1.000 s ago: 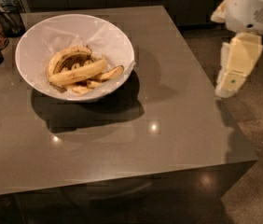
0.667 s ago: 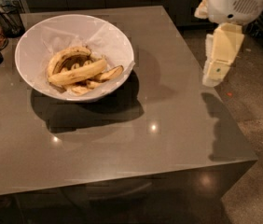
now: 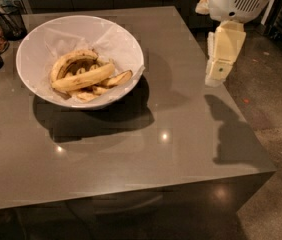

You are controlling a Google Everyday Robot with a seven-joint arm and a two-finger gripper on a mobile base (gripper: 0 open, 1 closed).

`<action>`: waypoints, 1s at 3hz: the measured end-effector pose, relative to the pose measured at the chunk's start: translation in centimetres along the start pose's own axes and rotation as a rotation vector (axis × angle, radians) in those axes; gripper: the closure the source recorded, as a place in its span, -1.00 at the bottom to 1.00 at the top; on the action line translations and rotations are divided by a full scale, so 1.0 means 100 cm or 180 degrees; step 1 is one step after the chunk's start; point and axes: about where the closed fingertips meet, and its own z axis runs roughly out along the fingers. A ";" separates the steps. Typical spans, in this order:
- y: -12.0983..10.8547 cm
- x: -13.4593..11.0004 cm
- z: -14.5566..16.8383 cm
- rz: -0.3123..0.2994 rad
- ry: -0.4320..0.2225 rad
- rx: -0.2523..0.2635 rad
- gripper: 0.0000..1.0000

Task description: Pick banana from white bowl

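Hanging above the table's right edge, your gripper [image 3: 216, 75] is well apart from the white bowl [image 3: 32, 59].
Your banana [image 3: 83, 77], long, smooth and nearly straight, lies across the middle of the bowl on crinkled white paper [image 3: 66, 36]. A curved, brown-streaked banana [image 3: 71, 59] lies behind it and stubby pieces [image 3: 118, 78] beside it. The round, slope-sided bowl rests on a glossy grey table [image 3: 181, 134]. The cream, blocky gripper is spread, not closed.

The gripper [image 3: 217, 74] is hanging at two o'clock, the banana [image 3: 83, 77] lying in the white bowl [image 3: 81, 18] at ten o'clock.
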 end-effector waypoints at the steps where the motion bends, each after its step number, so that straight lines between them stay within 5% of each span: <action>1: -0.014 -0.030 0.000 -0.0300 -0.0096 0.0070 -1.00; 3: -0.032 -0.088 0.017 -0.0808 -0.0048 0.0088 -1.00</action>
